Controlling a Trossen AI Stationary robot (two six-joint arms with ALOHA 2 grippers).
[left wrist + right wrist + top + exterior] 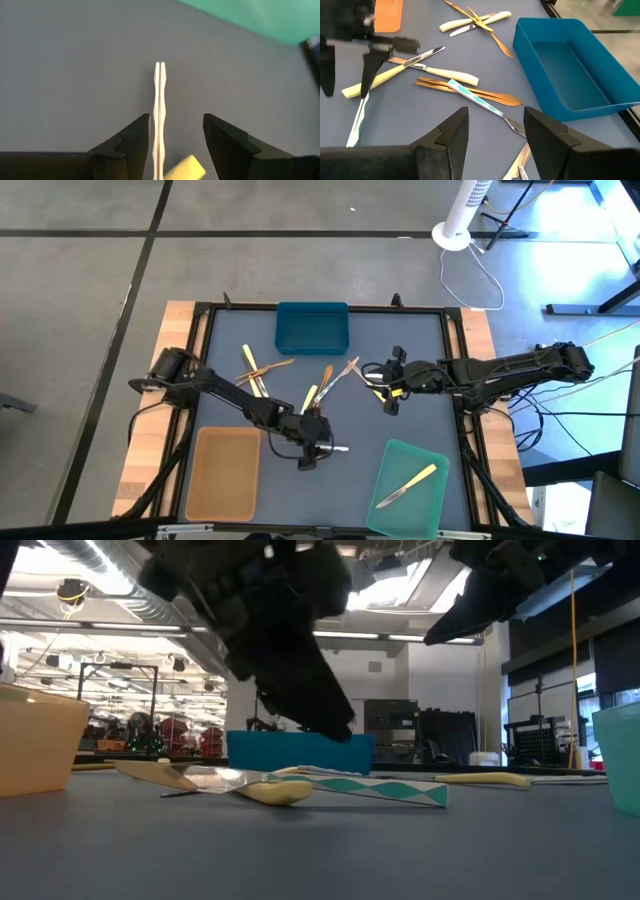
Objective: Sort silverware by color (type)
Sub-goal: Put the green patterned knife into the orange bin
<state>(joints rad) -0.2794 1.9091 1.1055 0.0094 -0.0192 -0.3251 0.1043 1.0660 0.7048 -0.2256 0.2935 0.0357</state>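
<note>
1. Left claw (312, 442) is hovering at lower centre of the high view with its jaws standing open. In the left wrist view a thin silvery-white utensil (159, 115) is lying lengthwise in the gap between the two fingers (131, 141). The jaws look lined up to straddle it for a pick; nothing is gripped yet.
2. A pale yellow handle tip (184, 169) is poking in just beside that utensil, at the bottom of the left wrist view. It may crowd the pinch.
3. Right claw (378, 383) is sitting right of centre in the high view, jaws open and empty, facing the loose pile. Likely waiting its turn or choosing a piece.
4. Silverware is lying mostly loose on the table (420, 360): a crossed cluster (255, 370) at centre left, another (335, 380) at centre. One pale yellow knife (408, 483) is already resting in the green tray (432, 455), lower right.
5. Blue tray (312, 328) at top centre and tan tray (226, 472) at lower left are showing nothing inside.
6. Hard to read: the upper part of the low view is partly blocked by dark arm bodies. Overlapping pieces make an exact count uncertain. The silvery utensil's working end is cut off, so fork or knife is unclear.
</note>
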